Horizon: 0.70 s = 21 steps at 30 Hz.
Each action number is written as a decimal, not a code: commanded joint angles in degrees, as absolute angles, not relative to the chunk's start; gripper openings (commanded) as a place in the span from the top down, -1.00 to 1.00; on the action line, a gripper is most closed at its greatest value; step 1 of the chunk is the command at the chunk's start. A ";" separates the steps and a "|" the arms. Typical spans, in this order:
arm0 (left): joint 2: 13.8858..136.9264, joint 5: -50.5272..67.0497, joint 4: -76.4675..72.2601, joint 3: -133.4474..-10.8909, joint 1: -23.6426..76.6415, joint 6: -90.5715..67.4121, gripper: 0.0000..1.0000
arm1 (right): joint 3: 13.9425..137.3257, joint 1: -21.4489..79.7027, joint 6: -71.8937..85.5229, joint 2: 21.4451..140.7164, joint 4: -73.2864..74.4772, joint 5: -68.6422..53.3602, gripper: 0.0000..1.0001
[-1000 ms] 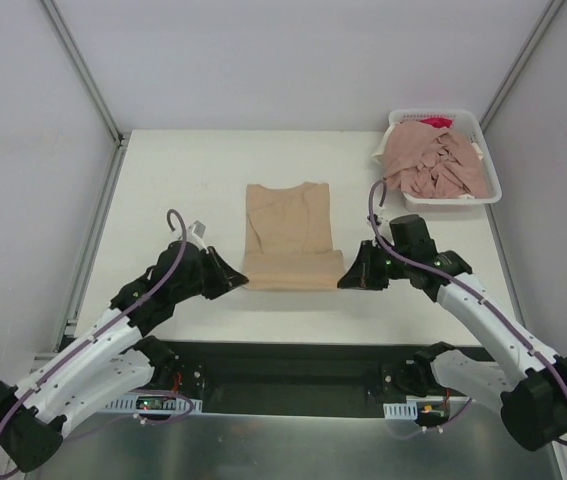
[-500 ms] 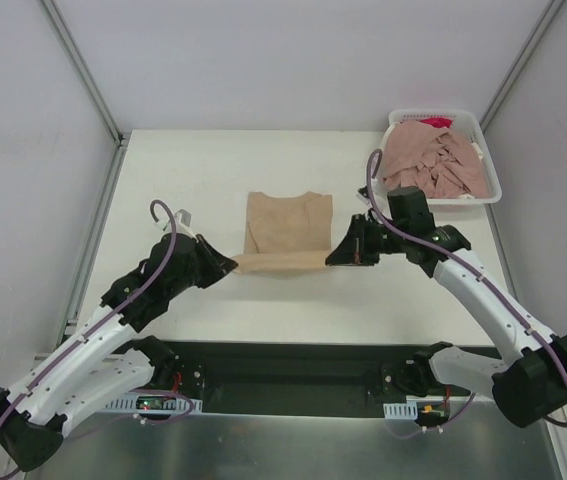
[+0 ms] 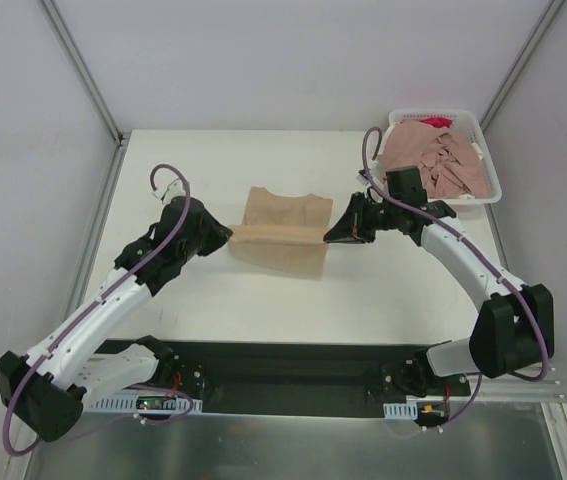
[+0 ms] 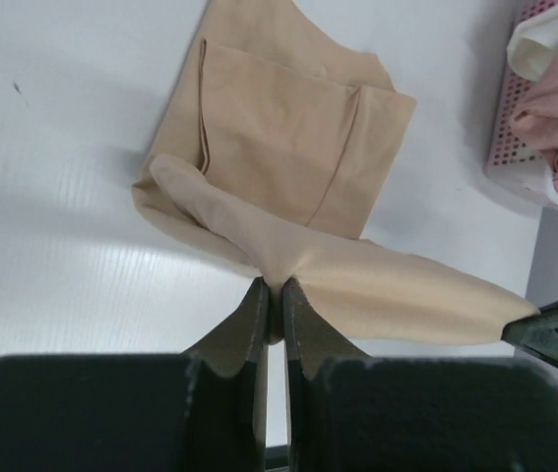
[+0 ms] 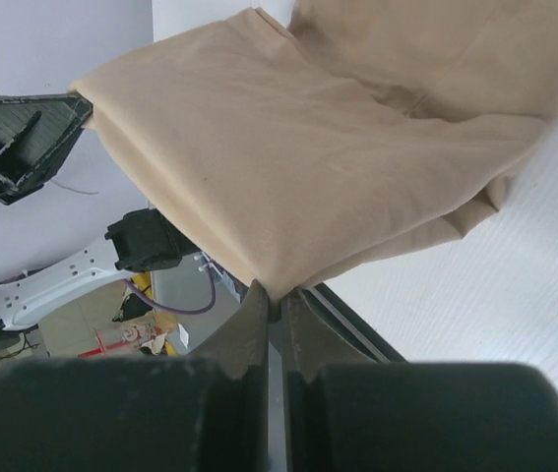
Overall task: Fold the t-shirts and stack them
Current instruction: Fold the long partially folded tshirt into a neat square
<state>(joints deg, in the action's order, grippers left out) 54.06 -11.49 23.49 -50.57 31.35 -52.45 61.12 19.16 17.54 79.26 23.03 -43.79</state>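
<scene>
Now, your soft tan-beige cotton t-shirt (image 3: pixel 281 235) is in the middle of the white table (image 3: pixel 193 170), partly folded. Its far part lies flat on the table. Its near edge is lifted up and pulled into a straight line between your two grippers. Your left gripper (image 3: pixel 227 236) is pinched tight on the left end of that edge, with the cloth squeezed between its two dark fingers (image 4: pixel 249 315). Your right gripper (image 3: pixel 329 237) is pinched tight on the right end in the same way. Some loose cloth hangs down under the lifted edge and touches the table. The crumpled pile of dusty pink t-shirts (image 3: pixel 438 165) sits in the white plastic lattice basket (image 3: pixel 463 114) at the far right corner, well apart from the tan one.
</scene>
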 commanded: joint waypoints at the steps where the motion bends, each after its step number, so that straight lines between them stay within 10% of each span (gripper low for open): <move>1: 60.89 -17.14 24.00 -57.81 29.09 -46.94 1.00 | 65.91 16.96 16.96 81.91 21.97 -42.90 0.99; 21: 90.34 -9.50 20.13 -78.38 19.43 -40.08 1.00 | 81.55 11.25 14.86 100.97 25.22 -39.38 0.99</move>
<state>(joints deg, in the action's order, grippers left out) 86.61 -6.92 20.78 -72.77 22.50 -43.62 76.53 13.47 16.88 97.58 23.57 -41.39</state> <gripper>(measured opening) 0.030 0.033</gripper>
